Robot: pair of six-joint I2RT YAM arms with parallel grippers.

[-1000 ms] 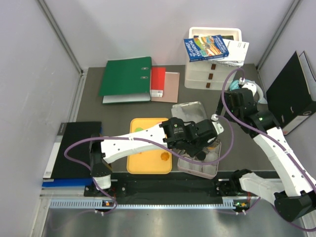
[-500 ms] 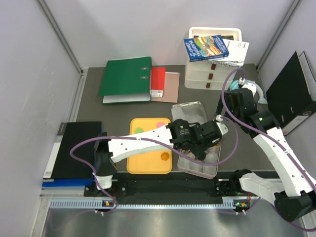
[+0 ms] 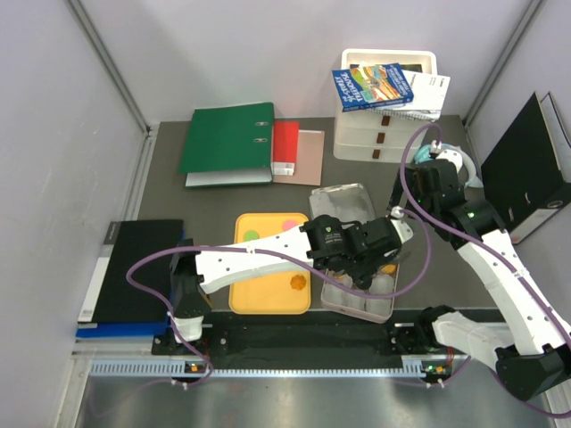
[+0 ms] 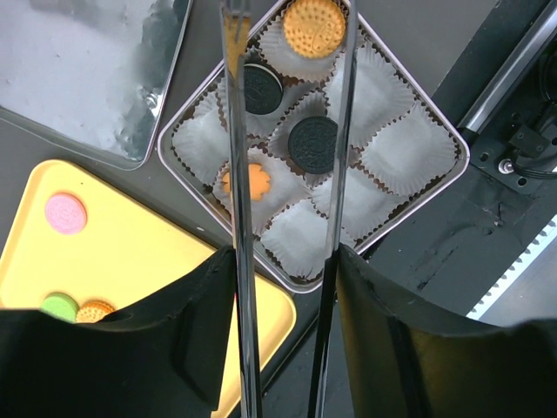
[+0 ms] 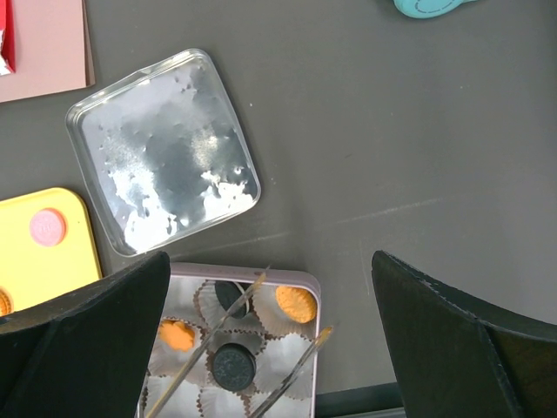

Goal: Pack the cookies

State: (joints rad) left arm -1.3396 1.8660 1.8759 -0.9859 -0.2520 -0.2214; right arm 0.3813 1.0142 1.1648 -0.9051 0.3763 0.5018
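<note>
Cookies (image 3: 299,283) not yet packed lay on the yellow tray (image 4: 130,252): a pink cookie (image 4: 65,213) by its far corner, a green cookie (image 4: 59,305) just beside an orange cookie (image 4: 94,310), and a second orange one near the edge facing the tin (image 4: 459,158). Four more sat in the tin's paper cups (image 4: 400,165), two black and two orange. Tray and tin stood side by side on the dark surface (image 3: 223,196), tray to the left. Being round, the loose cookies offered no long axis to line up with. The left end effector (image 4: 291,35) hung over the tin, its thin fingers (image 4: 241,261) apart and clamping nothing, so the tray lay to its left, back along its own forearm. The right end effector (image 5: 270,257), spread wide and empty, hovered beyond the tin, farther off. The left arm looked better placed for the next pick.
</note>
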